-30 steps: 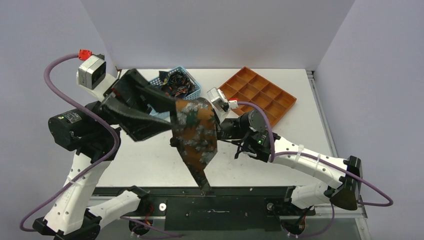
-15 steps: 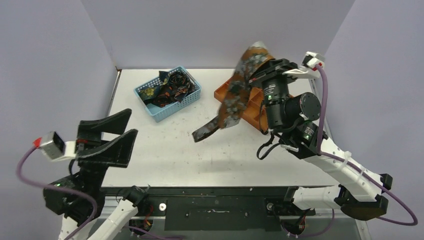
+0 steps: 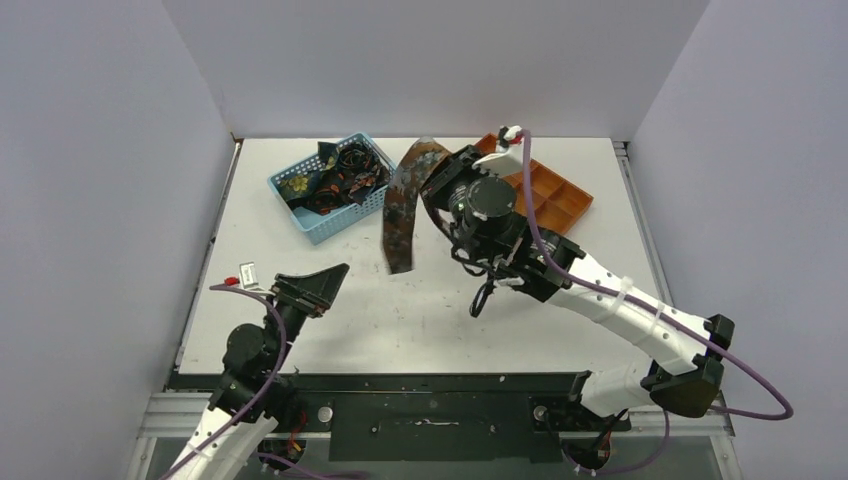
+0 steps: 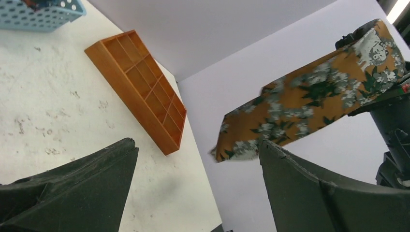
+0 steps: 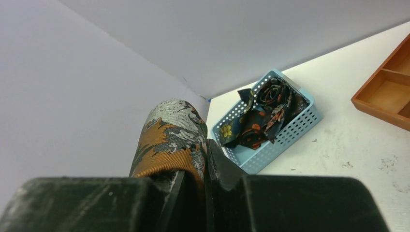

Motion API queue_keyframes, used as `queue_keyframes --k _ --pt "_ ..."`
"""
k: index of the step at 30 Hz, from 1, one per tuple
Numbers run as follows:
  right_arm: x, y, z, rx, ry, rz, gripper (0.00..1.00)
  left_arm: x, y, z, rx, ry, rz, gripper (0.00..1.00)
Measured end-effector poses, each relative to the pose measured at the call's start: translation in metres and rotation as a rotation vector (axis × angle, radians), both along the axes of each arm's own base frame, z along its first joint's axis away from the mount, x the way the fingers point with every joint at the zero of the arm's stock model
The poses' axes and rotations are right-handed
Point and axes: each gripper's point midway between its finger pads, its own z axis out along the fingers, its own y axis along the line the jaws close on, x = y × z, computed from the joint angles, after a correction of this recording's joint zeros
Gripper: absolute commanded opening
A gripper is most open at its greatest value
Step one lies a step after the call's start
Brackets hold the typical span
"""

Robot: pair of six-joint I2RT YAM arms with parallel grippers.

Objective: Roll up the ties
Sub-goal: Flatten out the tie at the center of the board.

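My right gripper (image 3: 436,178) is shut on an orange floral tie (image 3: 404,205) and holds it in the air over the middle of the table, its loose end hanging down. In the right wrist view the tie (image 5: 171,140) is folded over one finger and pinched between the jaws. In the left wrist view it (image 4: 309,94) hangs high at the right. My left gripper (image 3: 312,290) is open and empty, low at the table's front left. Several more dark floral ties (image 3: 335,172) lie bunched in the basket, also seen in the right wrist view (image 5: 263,113).
A light-blue mesh basket (image 3: 372,202) stands at the back left. An orange compartment tray (image 3: 550,195) lies at the back right, partly behind my right arm; it also shows in the left wrist view (image 4: 140,89). White walls enclose the table on three sides.
My right gripper has swung the tie from the back right, over the tray, leftward to the middle. My left arm has dropped lower and its gripper now sits near the front left.
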Motion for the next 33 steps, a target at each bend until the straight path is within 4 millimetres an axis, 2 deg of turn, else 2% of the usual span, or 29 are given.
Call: queue_keyframes --k 1,2,3,5,6,8,10,11,13,14,16,18,20,25,28,30,33 --pt "0.001 0.003 -0.004 0.007 0.018 0.026 0.05 0.001 -0.001 -0.007 -0.019 0.012 -0.004 0.96" --pt "0.008 -0.002 -0.007 0.02 0.035 0.025 0.05 0.002 -0.002 -0.014 -0.035 0.024 -0.007 0.96" --pt "0.021 -0.019 -0.01 0.045 0.05 0.002 0.05 0.003 -0.003 -0.02 -0.048 0.036 -0.012 0.96" --pt "0.051 -0.078 -0.029 0.085 0.082 -0.106 0.05 0.004 -0.005 -0.033 -0.059 0.064 -0.019 0.97" --pt "0.064 -0.118 -0.047 0.097 0.106 -0.189 0.05 0.004 -0.005 -0.036 -0.059 0.073 -0.02 0.96" --pt "0.072 -0.191 -0.092 0.113 0.163 -0.353 0.05 0.003 -0.005 -0.038 -0.06 0.083 -0.021 0.96" --pt "0.059 -0.244 -0.152 0.112 0.243 -0.484 0.05 0.0 -0.003 -0.039 -0.058 0.085 -0.017 0.97" --pt "0.045 -0.258 -0.189 0.103 0.294 -0.518 0.05 0.0 -0.002 -0.041 -0.055 0.09 -0.014 0.97" --pt "0.024 -0.265 -0.243 0.081 0.372 -0.532 0.05 -0.001 0.0 -0.047 -0.045 0.11 -0.008 0.97" --pt "0.011 -0.269 -0.278 0.063 0.428 -0.54 0.05 -0.001 0.0 -0.052 -0.039 0.123 -0.006 0.97" --pt "-0.008 -0.273 -0.322 0.04 0.503 -0.547 0.05 0.0 -0.001 -0.063 -0.028 0.152 -0.004 0.97" --pt "-0.027 -0.279 -0.357 0.022 0.559 -0.556 0.05 0.003 -0.002 -0.085 0.0 0.211 -0.002 0.97" --pt "-0.034 -0.281 -0.368 0.023 0.571 -0.557 0.05 0.005 -0.005 -0.108 0.038 0.278 -0.003 0.97" --pt "-0.034 -0.28 -0.362 0.042 0.533 -0.547 0.05 0.006 -0.017 -0.157 0.166 0.433 -0.037 0.97" --pt "-0.038 -0.28 -0.368 0.012 0.528 -0.525 0.05 0.002 -0.033 -0.185 0.295 0.529 -0.098 0.96" --pt "-0.041 -0.278 -0.373 -0.022 0.532 -0.498 0.05 0.0 -0.05 -0.191 0.398 0.572 -0.156 0.96" --pt "-0.044 -0.274 -0.376 -0.063 0.528 -0.454 0.05 0.018 -0.091 -0.171 0.525 0.553 -0.235 0.96"
